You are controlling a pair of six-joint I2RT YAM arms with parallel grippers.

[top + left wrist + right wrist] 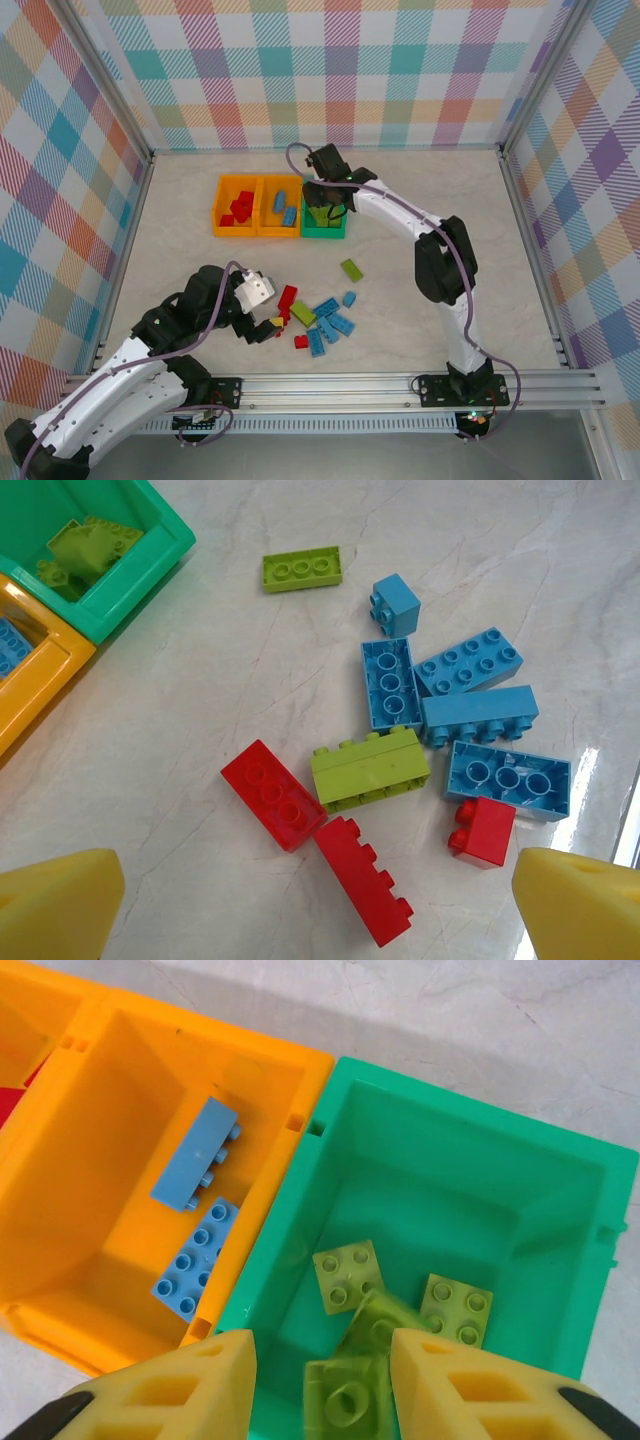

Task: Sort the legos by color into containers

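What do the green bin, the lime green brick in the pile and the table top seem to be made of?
Green bin: moulded plastic, smooth, glossy, with soft highlights on its walls. Lime green brick: hard plastic, glossy, crisp moulded studs. Table top: probably marble-look laminate or stone, pale with grey veins, reflecting light.

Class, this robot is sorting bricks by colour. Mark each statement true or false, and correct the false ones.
1. The green bin holds lime green bricks. True.
2. The middle orange bin holds red bricks. False: it holds blue bricks; the red bricks lie in the left orange bin.
3. The left gripper is open, with nothing between its fingers. True.
4. No lime brick is left on the table. False: one lone lime brick and one lime brick in the pile lie loose on the table.
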